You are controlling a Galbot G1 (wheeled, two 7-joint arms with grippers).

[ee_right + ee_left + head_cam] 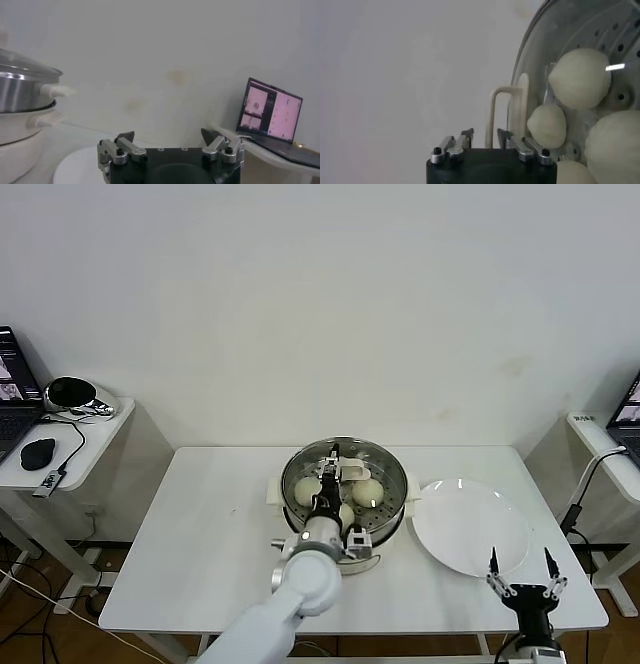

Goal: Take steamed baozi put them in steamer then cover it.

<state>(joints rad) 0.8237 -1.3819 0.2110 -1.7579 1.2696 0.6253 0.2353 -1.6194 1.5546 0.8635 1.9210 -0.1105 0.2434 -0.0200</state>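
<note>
Steamer with glass cover on, four baozi inside, mid white table; plate beside it; pale wall behind. Left gripper, part open, straddles the white handle without clamping it. Right gripper, wide open and empty, waits at the near edge. No legible writing.

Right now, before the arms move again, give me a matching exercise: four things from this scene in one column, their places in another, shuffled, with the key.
Things:
1. cover
2. steamed baozi
3. left pincer
4. right pincer

Places:
A. open, at the near edge of the white plate
B. resting on the steamer
C. at the cover's white handle
D. inside the steamer, under the glass

Pairs: 1-B, 2-D, 3-C, 4-A
</note>
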